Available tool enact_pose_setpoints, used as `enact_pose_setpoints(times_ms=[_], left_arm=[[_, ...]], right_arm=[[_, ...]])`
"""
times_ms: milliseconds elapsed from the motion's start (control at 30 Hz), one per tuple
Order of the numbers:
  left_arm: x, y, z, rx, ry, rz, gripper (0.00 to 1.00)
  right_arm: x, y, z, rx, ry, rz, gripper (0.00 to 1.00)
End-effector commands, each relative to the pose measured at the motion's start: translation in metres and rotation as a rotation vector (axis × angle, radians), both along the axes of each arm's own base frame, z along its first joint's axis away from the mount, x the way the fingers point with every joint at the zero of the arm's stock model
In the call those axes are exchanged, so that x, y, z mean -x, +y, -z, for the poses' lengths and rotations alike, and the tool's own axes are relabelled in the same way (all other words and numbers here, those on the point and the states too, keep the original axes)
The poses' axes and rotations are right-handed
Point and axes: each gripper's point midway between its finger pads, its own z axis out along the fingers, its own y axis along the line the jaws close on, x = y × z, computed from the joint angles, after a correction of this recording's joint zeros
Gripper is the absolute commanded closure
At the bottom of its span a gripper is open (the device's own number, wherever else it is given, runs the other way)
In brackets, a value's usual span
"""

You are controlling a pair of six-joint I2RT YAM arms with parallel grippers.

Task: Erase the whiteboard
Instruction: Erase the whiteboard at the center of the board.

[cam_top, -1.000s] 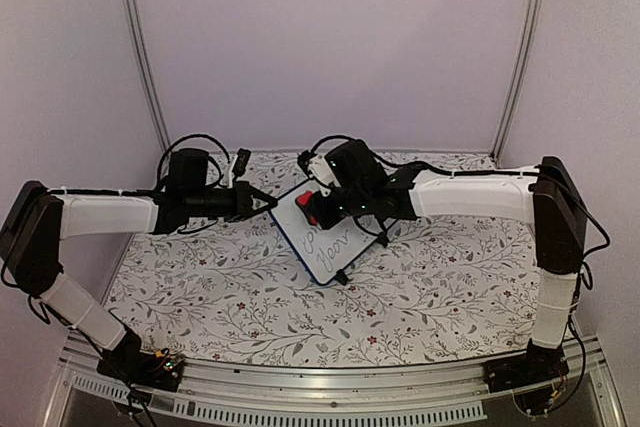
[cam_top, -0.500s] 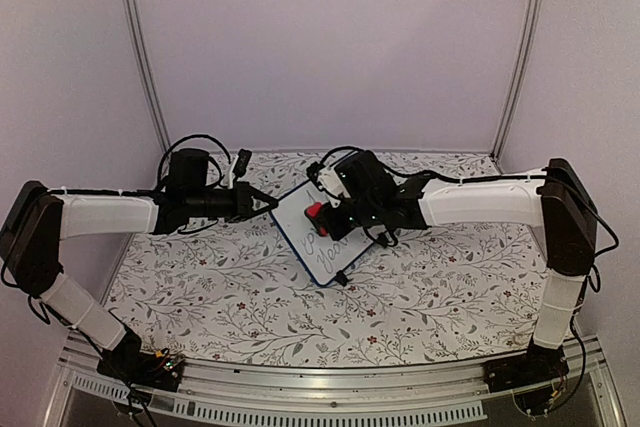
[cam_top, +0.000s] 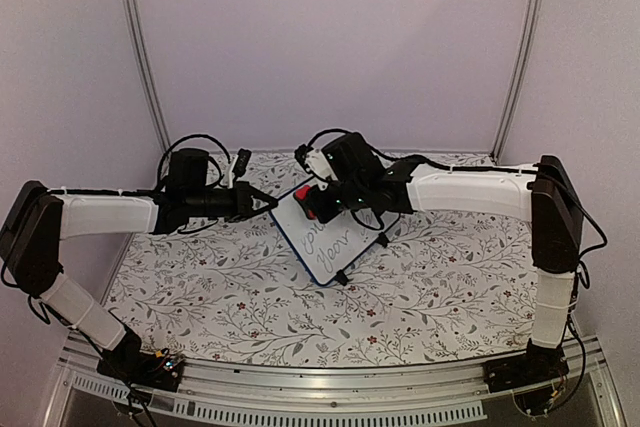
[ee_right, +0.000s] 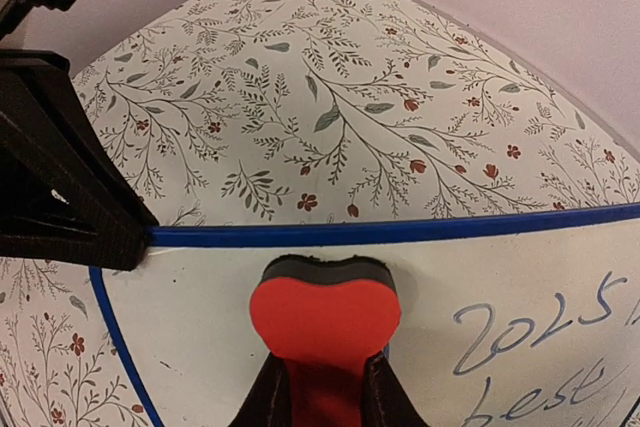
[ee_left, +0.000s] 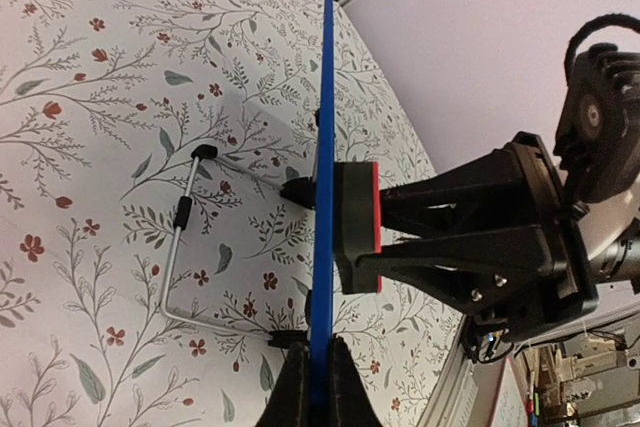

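The whiteboard (cam_top: 327,239) is standing tilted near the back middle of the flower-patterned surface (cam_top: 220,297), between the two arms. The left hand (ee_left: 312,387) is pinching the board's blue frame at its upper left corner, fingers closed on the edge and holding the board up on its thin wire stand (ee_left: 178,239). The right hand (ee_right: 325,395) is gripping a red eraser (ee_right: 325,315) and pressing its dark pad flat against the top of the board's face, just under the upper frame. Blue handwriting (ee_right: 540,342) is showing to the eraser's right and below it, while the white patch around the eraser is looking bare.
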Motion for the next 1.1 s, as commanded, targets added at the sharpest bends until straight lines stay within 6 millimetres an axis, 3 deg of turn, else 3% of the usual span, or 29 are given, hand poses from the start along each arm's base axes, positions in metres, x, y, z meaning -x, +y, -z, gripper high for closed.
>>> enact_pose_setpoints(times_ms=[0, 200, 400, 600, 767, 933, 1067], left_arm=[[0.002, -0.004, -0.003, 0.003, 0.006, 0.006, 0.99], [0.001, -0.003, -0.003, 0.005, 0.007, 0.006, 0.98], [0.001, -0.003, -0.003, 0.003, 0.004, 0.004, 0.92], [-0.001, 0.001, -0.011, 0.001, -0.019, -0.007, 0.73], [-0.009, 0.012, -0.023, -0.009, -0.055, -0.047, 0.54], [-0.028, 0.026, -0.048, -0.043, -0.094, -0.136, 0.38], [-0.044, 0.024, -0.065, -0.082, -0.087, -0.160, 0.27]], right_arm=[[0.003, -0.020, 0.034, 0.079, 0.040, 0.027, 0.94], [0.020, -0.041, 0.046, 0.085, 0.072, 0.036, 0.94], [0.020, -0.042, 0.034, 0.070, 0.059, 0.040, 0.94], [0.015, -0.040, 0.000, 0.031, 0.008, 0.043, 0.94], [0.014, -0.052, -0.026, 0.017, -0.038, 0.070, 0.94], [0.007, -0.072, -0.045, -0.001, -0.066, 0.100, 0.94], [0.000, -0.081, -0.055, -0.016, -0.081, 0.114, 0.93]])
